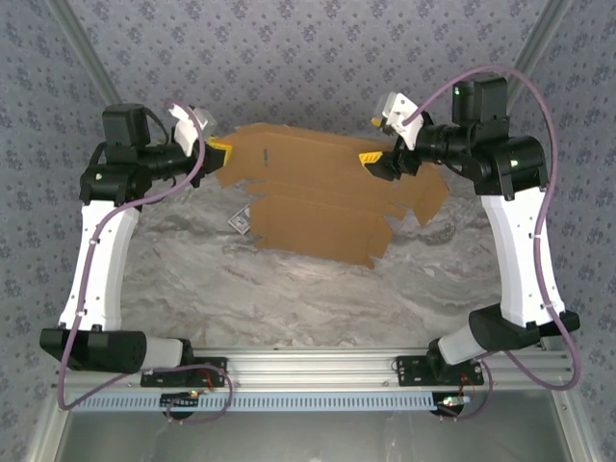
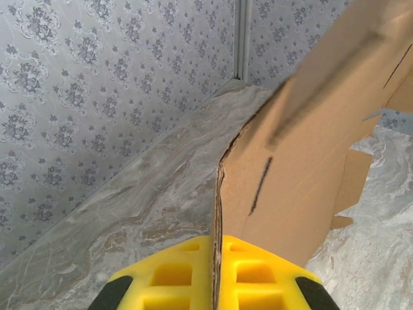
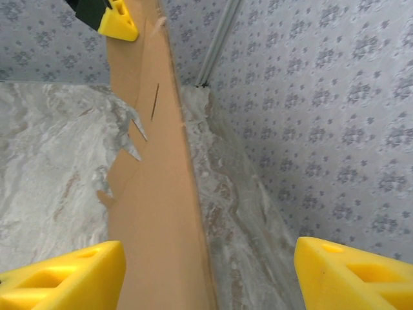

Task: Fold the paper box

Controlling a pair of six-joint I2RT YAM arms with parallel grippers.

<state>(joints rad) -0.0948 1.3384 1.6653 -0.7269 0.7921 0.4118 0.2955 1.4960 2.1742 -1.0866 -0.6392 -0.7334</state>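
Paper box an unfolded die-cut sheet on far half of marbled table, long axis left-to-right between arms, rear panel raised on edge, left gripper pinched tight on its left edge, right gripper jaws wide apart, right end between them, ungripped.

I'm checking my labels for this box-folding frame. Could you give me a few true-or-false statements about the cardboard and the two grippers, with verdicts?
1. The left gripper is clamped on an edge of the paper box. True.
2. The right gripper is shut tight on the cardboard. False: its fingers stand wide apart, with the sheet running between them.
3. The paper box is folded into a finished closed box. False: it is an open sheet with loose flaps.
4. A small dark card lies on the table by the sheet's left side. True.
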